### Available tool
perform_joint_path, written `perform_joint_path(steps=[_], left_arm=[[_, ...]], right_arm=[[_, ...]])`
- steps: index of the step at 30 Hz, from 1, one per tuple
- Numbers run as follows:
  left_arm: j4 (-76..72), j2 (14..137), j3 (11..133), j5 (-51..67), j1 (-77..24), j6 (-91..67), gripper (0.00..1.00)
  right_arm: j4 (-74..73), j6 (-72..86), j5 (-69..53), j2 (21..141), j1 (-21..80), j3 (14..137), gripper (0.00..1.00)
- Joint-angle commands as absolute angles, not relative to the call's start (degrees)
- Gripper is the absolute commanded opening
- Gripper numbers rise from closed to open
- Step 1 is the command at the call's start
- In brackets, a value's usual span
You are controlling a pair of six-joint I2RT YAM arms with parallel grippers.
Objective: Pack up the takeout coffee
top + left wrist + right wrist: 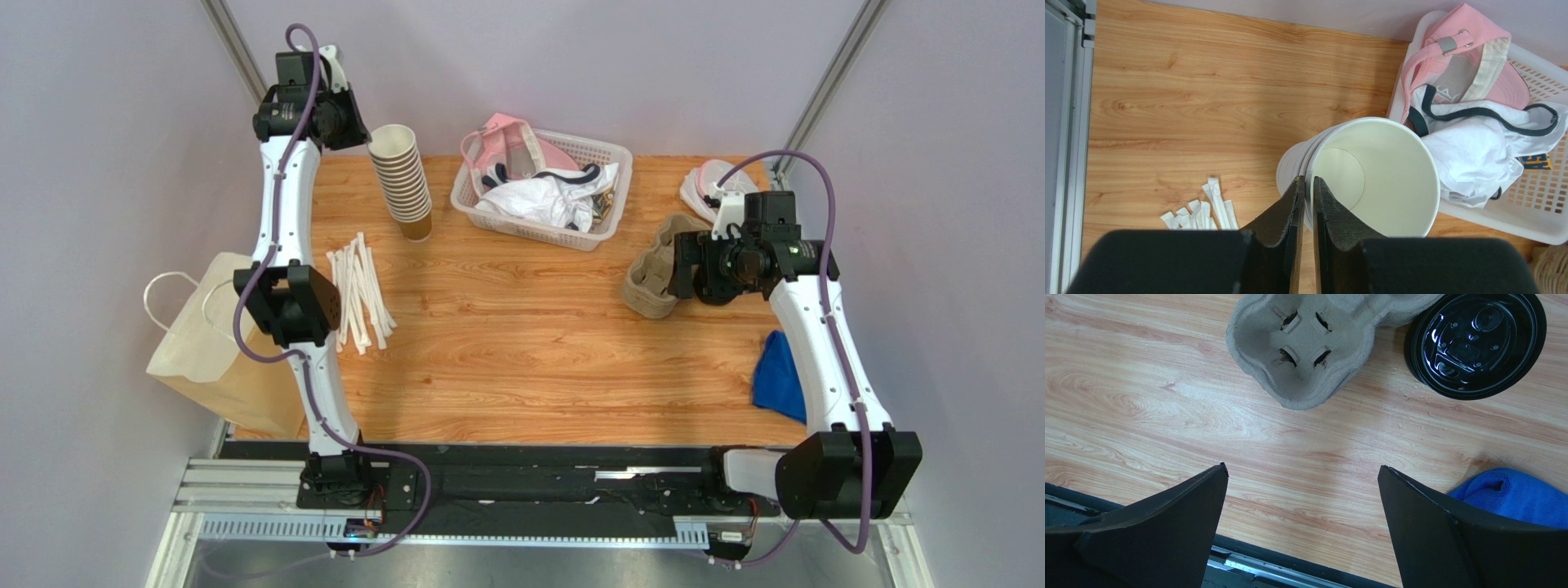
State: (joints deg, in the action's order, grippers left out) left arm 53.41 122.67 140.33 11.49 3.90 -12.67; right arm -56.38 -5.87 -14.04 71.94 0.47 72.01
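Across the wooden table [528, 355] my two arms stand well apart. At its left edge lies a paper bag [209, 343]. At the back sits a white basket [1530, 208] holding a pink cap [1468, 61] and a white garment [1475, 147]. Just beside it stands the stack of lidless cups [1376, 177]. My left claw [1306, 182] hovers over it, jaws drawn to a thin slit astride the top cup's rim; whether they pinch it I cannot tell. My right claw [1303, 467] hangs spread wide over bare wood, near the pulp cup carrier [1315, 355]. A blue cloth [1511, 493] lies to its right, black lids [1475, 343] sit just beside the carrier, and wrapped straws [358, 294] lie at the left. Where the lidded takeout coffee stands I cannot tell.
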Motion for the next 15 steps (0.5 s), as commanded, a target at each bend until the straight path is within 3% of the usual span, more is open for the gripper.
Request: perform_joint_path(steps=[1, 9, 15], left_arm=[[53.35, 120.67, 142.03, 12.13, 4.13, -12.83, 0.15], [52.65, 119.89, 143.35, 12.83, 4.74, -14.15, 0.00], [51.24, 118.13, 142.56, 17.48, 7.29, -18.01, 0.00]], right_arm=[[-55.72, -6.50, -14.41, 71.81, 0.62, 72.07, 1.00], [-55.55, -6.42, -13.89, 71.19, 0.62, 71.54, 1.00], [-55.46, -6.42, -13.80, 71.10, 0.62, 71.37, 1.00]])
